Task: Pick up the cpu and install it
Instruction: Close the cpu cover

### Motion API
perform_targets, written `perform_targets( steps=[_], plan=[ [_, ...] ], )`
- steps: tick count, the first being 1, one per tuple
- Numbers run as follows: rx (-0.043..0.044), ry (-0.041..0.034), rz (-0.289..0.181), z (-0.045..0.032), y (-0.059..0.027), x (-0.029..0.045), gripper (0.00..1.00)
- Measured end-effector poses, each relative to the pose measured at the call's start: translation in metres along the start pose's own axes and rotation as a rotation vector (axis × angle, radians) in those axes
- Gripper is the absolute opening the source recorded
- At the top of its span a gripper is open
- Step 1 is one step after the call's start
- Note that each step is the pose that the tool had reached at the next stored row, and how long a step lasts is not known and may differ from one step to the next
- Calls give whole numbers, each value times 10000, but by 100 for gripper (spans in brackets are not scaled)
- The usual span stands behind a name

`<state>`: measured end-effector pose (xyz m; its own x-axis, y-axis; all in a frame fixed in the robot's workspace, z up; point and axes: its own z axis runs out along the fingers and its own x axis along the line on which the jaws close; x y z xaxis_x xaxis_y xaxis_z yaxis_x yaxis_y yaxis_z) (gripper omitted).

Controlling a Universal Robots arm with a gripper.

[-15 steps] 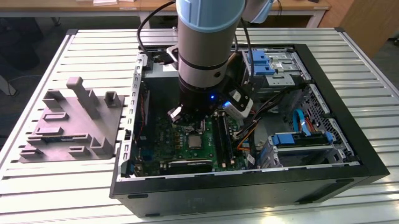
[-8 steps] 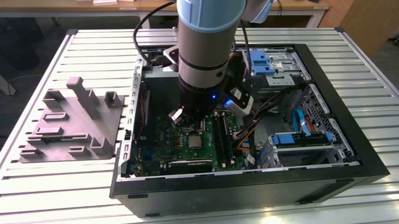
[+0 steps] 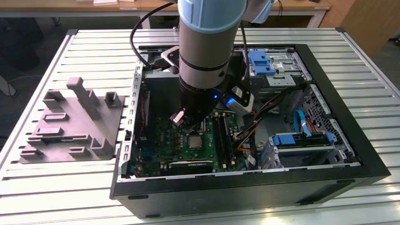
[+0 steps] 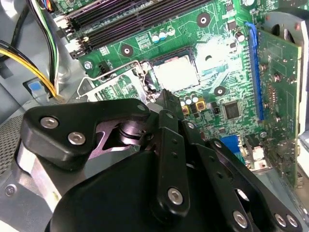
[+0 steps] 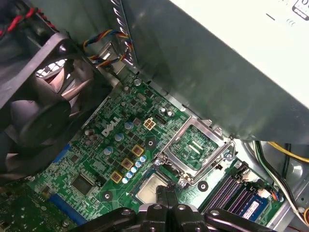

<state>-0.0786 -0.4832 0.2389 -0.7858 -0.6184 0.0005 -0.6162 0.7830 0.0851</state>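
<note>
The gripper (image 5: 166, 195) hangs inside the open case (image 3: 250, 183), its fingers pressed together with nothing between them, the tips just above one edge of the socket (image 4: 170, 52). The cpu (image 4: 176, 72) lies flat in the socket, silver top up, and the fingertips sit beside it rather than around it. Hinged at the socket's side, the metal frame (image 5: 175, 137) stands swung open, off the cpu. The socket sits on the green board (image 3: 162, 140) that lies on the case floor. On that board, memory slots (image 4: 120, 19) run alongside the socket, one with a blue stick in the first wrist view, and a black fan (image 5: 43, 96) stands farther off from the socket. Well away from the socket, outside the case on the table (image 3: 81, 51), sits the grey block (image 3: 69, 126).
</note>
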Motion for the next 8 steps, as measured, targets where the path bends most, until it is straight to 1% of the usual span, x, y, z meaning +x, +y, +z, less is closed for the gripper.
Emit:
perform_targets(
  steps=[3,6,7,8],
  plan=[
    [0,3,-34,0,0,0,11],
    [-2,45,-552,3,0,0,11],
    [-31,31,-676,4,-1,0,11],
    [-123,-42,-750,6,-2,0,11]
  ],
)
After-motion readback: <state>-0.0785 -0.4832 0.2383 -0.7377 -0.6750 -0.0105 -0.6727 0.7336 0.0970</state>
